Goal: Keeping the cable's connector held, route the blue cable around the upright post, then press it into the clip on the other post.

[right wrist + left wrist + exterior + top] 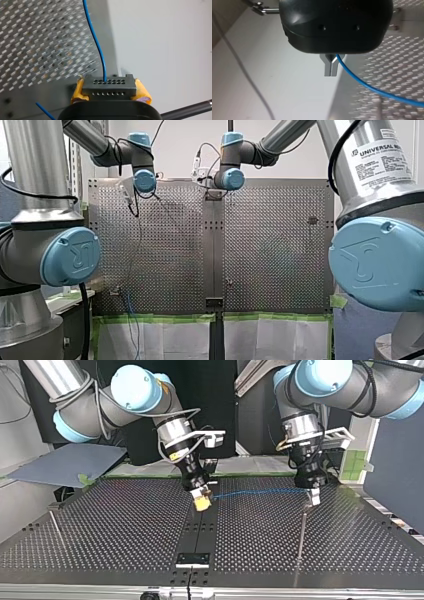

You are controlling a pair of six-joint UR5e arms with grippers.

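In the top view, a thin upright metal post (pixel 302 530) stands nearest, at the right of the black perforated surface (pixel 125 525). A second thin post (pixel 56 527) stands at the near left, well apart.

Farther back, my left arm's metal-fingered claw (pixel 312 497) hangs near the first post's top. Its fingers are closed on the thin blue cable (pixel 260 492), apparently to guide it round that post.

My right arm's yellow-padded claw (pixel 201 502) is clamped on the grey perforated connector block (pixel 109 86), so the span runs straight. Routing appears not yet begun.
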